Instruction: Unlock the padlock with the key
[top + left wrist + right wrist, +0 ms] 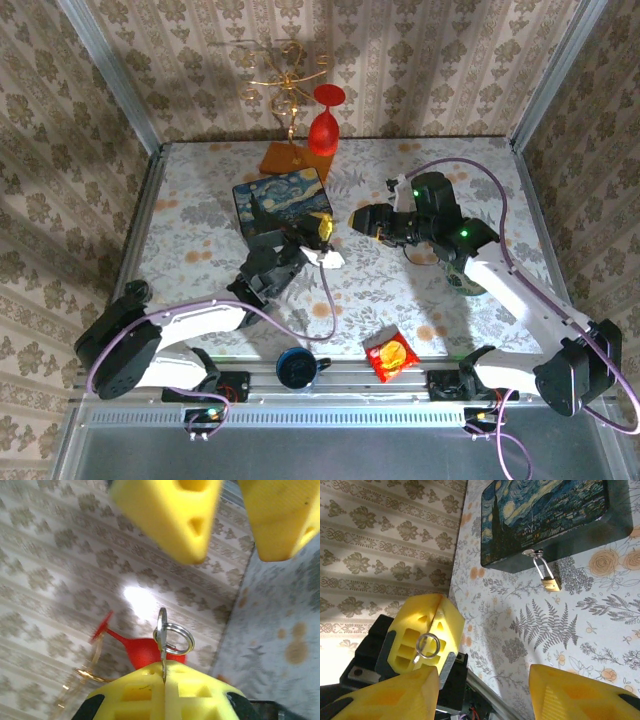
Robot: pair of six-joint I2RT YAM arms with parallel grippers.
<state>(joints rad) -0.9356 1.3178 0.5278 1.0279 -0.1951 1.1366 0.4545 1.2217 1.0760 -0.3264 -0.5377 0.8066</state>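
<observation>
Left hand pinching key, right hand spread, padlock clipped to blue box, red glass beyond

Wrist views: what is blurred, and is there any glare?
Left wrist: the right gripper's fingers at the top and the red glass are soft, the key is fairly sharp, a bright patch glares on the wall. Right wrist: the padlock is in focus.
</observation>
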